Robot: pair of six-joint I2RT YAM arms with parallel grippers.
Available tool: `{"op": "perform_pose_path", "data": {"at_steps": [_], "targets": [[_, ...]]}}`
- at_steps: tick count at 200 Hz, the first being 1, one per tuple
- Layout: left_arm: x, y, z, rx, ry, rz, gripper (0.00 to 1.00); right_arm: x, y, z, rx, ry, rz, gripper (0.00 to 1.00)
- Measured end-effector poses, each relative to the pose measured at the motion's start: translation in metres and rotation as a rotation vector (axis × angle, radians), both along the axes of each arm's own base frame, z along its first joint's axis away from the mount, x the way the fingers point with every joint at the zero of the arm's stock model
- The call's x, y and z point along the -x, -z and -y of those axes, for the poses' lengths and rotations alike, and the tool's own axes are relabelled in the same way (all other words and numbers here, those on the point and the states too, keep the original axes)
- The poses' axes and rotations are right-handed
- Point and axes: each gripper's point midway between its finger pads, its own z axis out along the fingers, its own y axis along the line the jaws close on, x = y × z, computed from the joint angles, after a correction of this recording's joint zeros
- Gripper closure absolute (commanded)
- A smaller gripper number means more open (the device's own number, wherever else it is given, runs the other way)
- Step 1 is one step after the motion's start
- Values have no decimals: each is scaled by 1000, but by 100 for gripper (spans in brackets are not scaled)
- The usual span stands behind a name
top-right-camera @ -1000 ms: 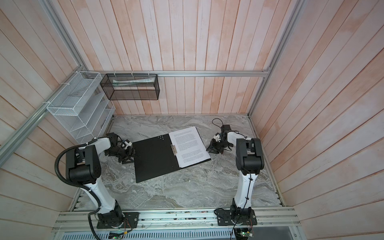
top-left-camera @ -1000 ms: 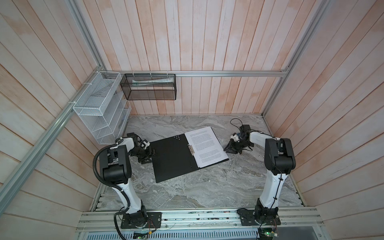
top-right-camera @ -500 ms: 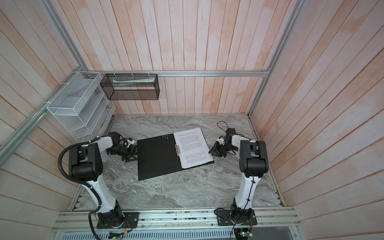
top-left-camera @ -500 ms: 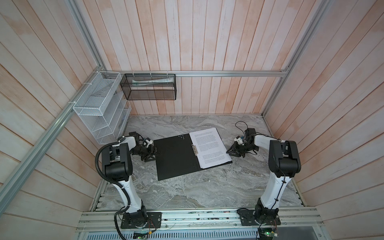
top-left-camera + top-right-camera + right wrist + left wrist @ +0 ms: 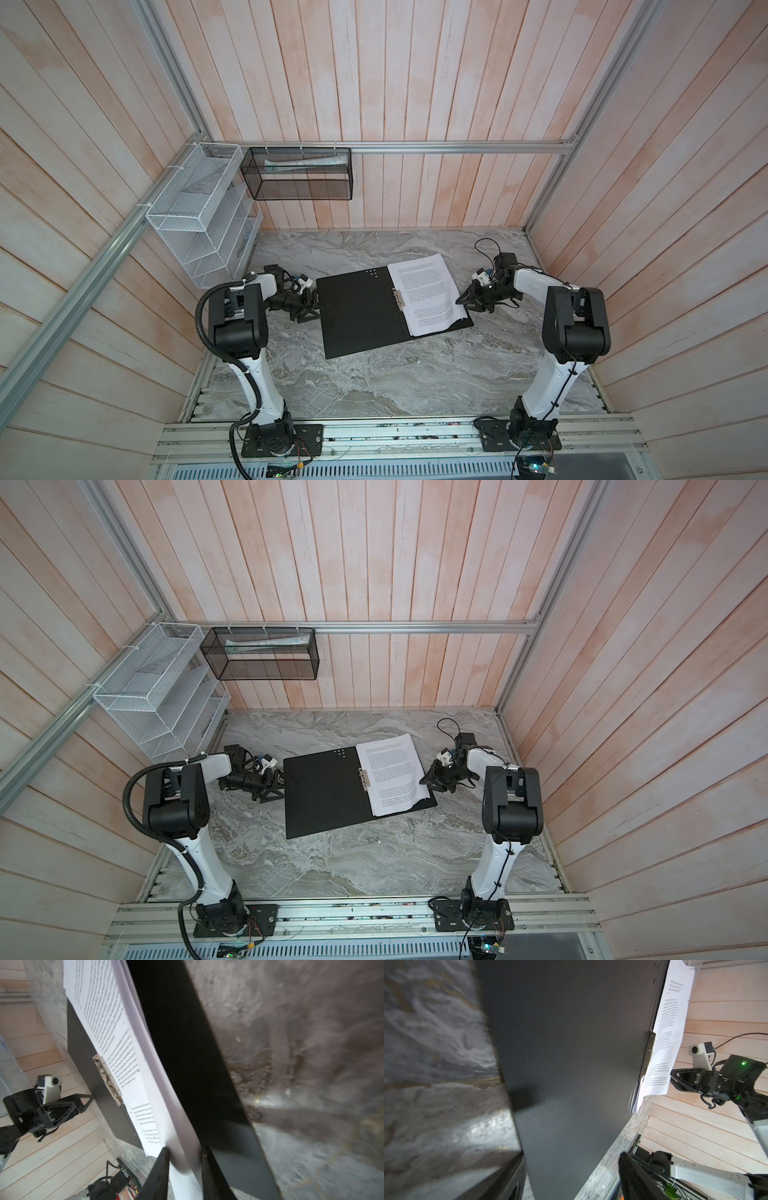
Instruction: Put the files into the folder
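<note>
- The flat folder [image 5: 357, 316], open with its black inside up, lies on the grey marble table [image 5: 374, 382]. It now sits a little further toward the right arm's side than a second ago.
- The files [image 5: 428, 291], white printed paper sheets, rest on the folder's right half beside the metal clip [image 5: 398, 299], and they have shifted with it. Their position on the folder looks unchanged.
- The right gripper [image 5: 460, 301] is at the sheets' outer edge. In the right wrist view its fingers [image 5: 164, 1159] are nearly together, pinching the files [image 5: 116, 1047], whose edge stands lifted off the black cover. The right arm's elbow has drawn back toward the wall.
- The left gripper [image 5: 309, 307] has followed the folder and touches its left edge. Its jaws stand spread wide and hold nothing, as before.
- In both top views the sheets' near corner curls upward [image 5: 422, 798].
</note>
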Motion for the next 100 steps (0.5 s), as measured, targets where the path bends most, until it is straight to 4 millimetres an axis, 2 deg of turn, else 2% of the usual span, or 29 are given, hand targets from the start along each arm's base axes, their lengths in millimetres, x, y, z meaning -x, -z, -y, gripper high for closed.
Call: {"op": "perform_pose_path", "data": {"at_steps": [32, 55, 75, 100], "targets": [[0, 1, -1, -23, 4, 6, 27, -9, -11, 24, 120, 44, 46, 69], [0, 1, -3, -44, 6, 8, 27, -8, -15, 35, 164, 68, 60, 67], [1, 2, -5, -65, 6, 4, 27, 4, -8, 42, 180, 85, 42, 65], [3, 2, -7, -83, 6, -5, 27, 30, 14, 48, 156, 107, -29, 65]]}}
